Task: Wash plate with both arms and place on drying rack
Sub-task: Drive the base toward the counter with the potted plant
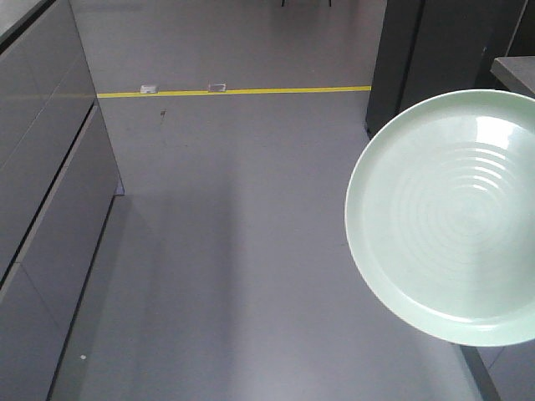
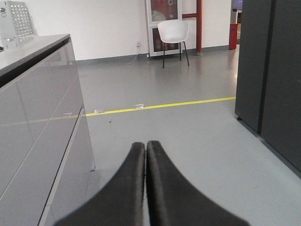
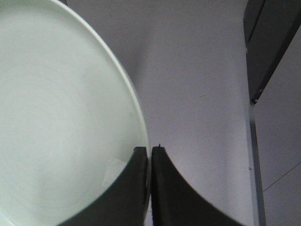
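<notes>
My right gripper clamps the rim of the plate, frame right; it looks stiff, slick and breakable. My left gripper is clenched empty.

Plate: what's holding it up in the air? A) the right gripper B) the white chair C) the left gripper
A: in the right wrist view, the right gripper pinches the rim of the plate, while the left gripper is shut on nothing.
</notes>
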